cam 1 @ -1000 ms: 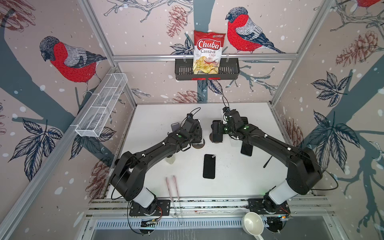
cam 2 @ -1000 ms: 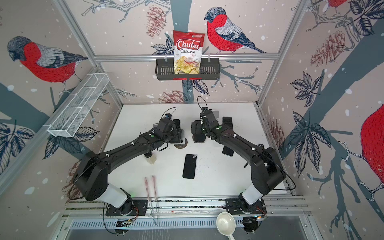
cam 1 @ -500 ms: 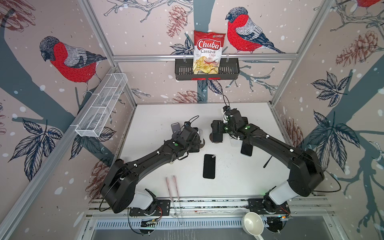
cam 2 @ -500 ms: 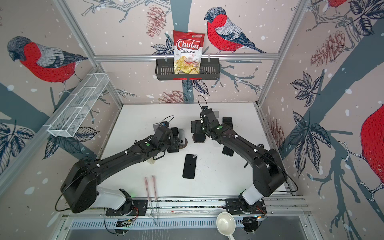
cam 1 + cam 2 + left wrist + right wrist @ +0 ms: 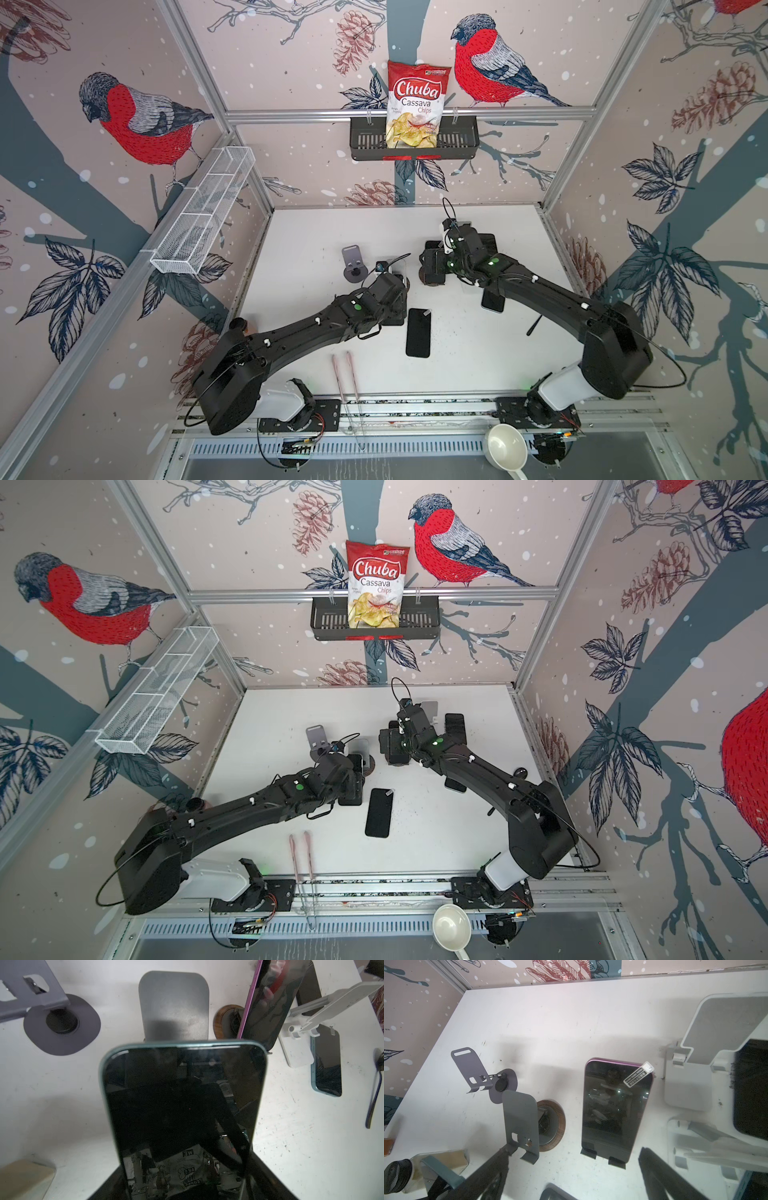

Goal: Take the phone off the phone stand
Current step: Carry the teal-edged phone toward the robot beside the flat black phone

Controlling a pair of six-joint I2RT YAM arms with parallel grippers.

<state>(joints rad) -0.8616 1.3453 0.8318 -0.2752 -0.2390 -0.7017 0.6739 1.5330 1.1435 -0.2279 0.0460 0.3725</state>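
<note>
ladle [image 5: 505, 446]: sits at the near edge, off the table [image 5: 316, 232]. Not involved.
flat phone [image 5: 417, 332]: lies screen up, near-centre, just right of the left arm. No stand under it.
left gripper [image 5: 392, 305]: clamped on the teal phone [image 5: 182, 1095] at its lower end, so the top pokes out toward the far side. The fingers are mostly hidden behind the phone, so I can't say exactly where they pinch.
teal phone: up in the air on the near side of the gray stand [image 5: 173, 1005], tilted back and clear of it.
gray stand: a bare plate on a round wood base with nothing on it. I'd call this removal basically done. What's left is finding bare table to set the phone down, and the flat phone crowds the right side.
right gripper [image 5: 574, 1150]: jaws spread wide and holding nothing. It hangs right in front of the purple phone [image 5: 616, 1109], with a finger off to each side of it in the wrist view. My guess is it's lined up for a grab.
purple phone: right of the gray stand, leaning back on a black stand [image 5: 588, 1152]. Its bottom edge sits in two lips, which is why it stays put. I reckon it needs a lift up and out, not a straight pull.
white stand [image 5: 299, 1043]: far right, beyond the purple phone.
chips [image 5: 415, 104]: in the basket on the far wall.
</note>
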